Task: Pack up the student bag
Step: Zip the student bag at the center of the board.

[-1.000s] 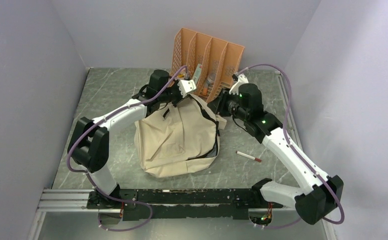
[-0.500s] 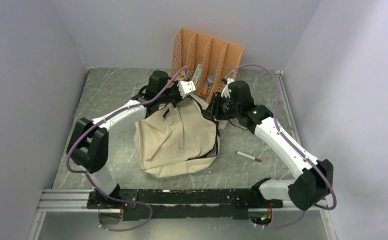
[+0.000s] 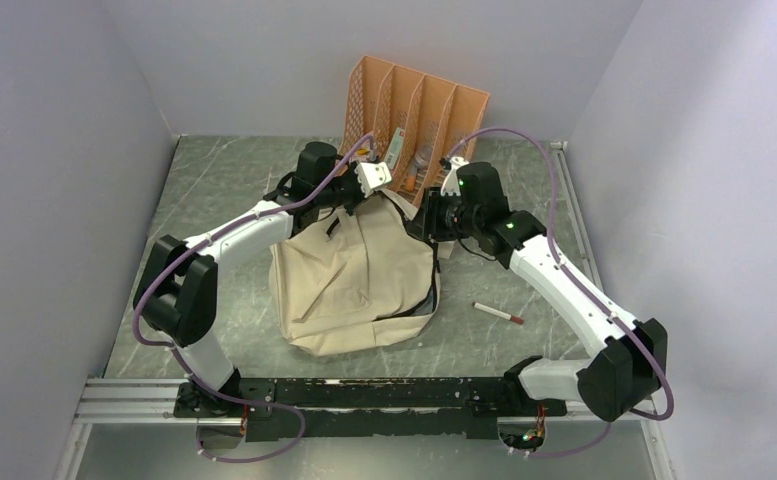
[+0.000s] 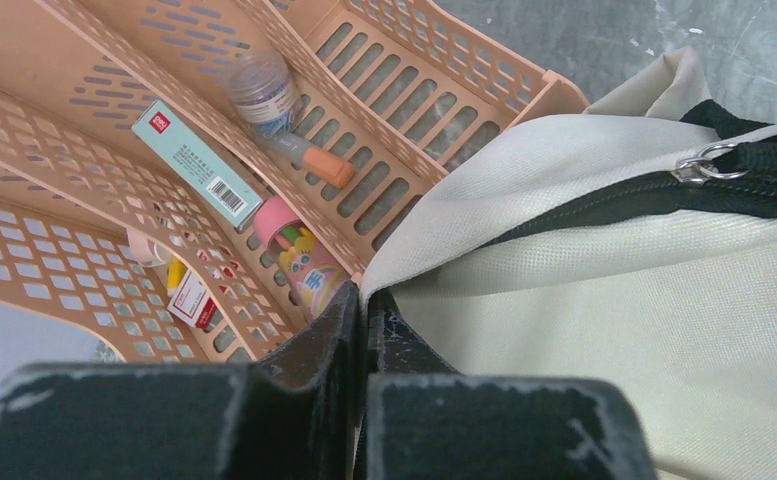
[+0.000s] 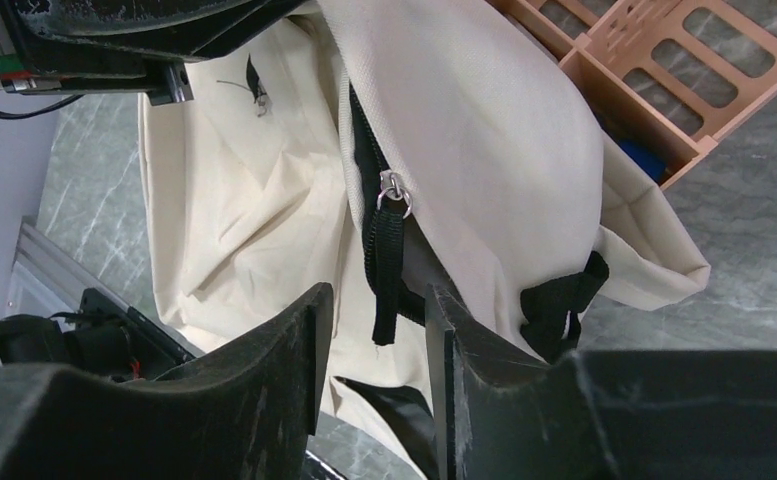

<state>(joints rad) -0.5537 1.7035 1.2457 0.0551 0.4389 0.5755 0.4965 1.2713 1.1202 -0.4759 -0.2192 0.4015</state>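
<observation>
Backpack (image 3: 354, 280) is the cream fabric one, slumped in the middle of the bench (image 3: 224, 180), with its top end pulled up toward 12 o'clock, right against the orange file rack (image 3: 419, 110).

The left pincer (image 4: 364, 310) sits at the bag's 12 o'clock edge. Its two black fingers are pressed together with the cream rim of the bag pinched between them. From that wrist camera you look straight into the rack's slots: a teal box (image 4: 194, 165), a marker with an orange cap (image 4: 309, 160), a clear jar (image 4: 259, 85) and a pink tube with cartoon print (image 4: 299, 260).

The right pincer (image 5: 376, 300) is at about 1 o'clock of the bag, fingers spread. The black zipper tab (image 5: 386, 280) hangs down in the gap between them, and there's daylight on both sides, so it isn't gripping anything. The metal zipper pull (image 5: 394, 190) is just above the tab, on the dark zipper line that runs up the cream fabric. A black strap loop (image 5: 559, 300) shows at the right pincer's 3 o'clock.

A pen (image 3: 498, 314) with a red end lies loose on the bench at roughly 4 o'clock of the bag, well apart from both arms.
</observation>
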